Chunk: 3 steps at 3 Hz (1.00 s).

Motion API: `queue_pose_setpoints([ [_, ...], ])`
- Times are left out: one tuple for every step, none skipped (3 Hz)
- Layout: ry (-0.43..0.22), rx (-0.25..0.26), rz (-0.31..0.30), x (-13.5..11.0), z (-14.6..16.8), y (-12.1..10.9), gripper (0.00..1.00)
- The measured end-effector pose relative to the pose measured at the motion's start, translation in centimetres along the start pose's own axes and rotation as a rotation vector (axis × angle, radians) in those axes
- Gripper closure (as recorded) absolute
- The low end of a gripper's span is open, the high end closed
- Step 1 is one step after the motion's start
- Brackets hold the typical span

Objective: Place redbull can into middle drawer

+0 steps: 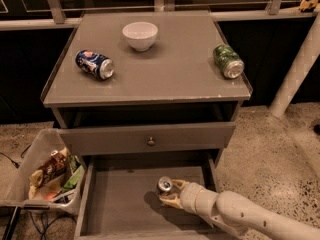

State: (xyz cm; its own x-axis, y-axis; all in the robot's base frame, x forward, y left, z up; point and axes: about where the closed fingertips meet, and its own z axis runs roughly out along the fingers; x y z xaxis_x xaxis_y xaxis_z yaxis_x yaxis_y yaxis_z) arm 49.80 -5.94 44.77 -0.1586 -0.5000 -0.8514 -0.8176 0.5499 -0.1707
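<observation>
The middle drawer (117, 204) is pulled open at the bottom of the grey cabinet, showing its bare grey floor. The redbull can (165, 185) stands roughly upright inside it, right of middle, with its silver top facing up. My gripper (170, 192) reaches in from the lower right on a white arm. Its fingers (179, 184) are closed around the can's body, low in the drawer. The can's lower part is hidden behind the fingers.
On the cabinet top lie a dark-blue Pepsi can (94, 64), a white bowl (140, 35) and a green can (228, 61). Above the open drawer is a closed drawer front with a knob (151, 141). A clear bin of snacks (47, 173) stands at the left, a white post (296, 71) at the right.
</observation>
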Motion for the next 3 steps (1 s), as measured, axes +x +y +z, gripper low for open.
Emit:
queue_pose_setpoints([
  [0.008, 0.014, -0.030, 2.2, 2.2, -0.2, 1.00],
  [0.012, 0.022, -0.057, 3.4, 3.7, -0.5, 1.00],
  [0.019, 0.026, -0.068, 4.1, 4.4, -0.5, 1.00],
])
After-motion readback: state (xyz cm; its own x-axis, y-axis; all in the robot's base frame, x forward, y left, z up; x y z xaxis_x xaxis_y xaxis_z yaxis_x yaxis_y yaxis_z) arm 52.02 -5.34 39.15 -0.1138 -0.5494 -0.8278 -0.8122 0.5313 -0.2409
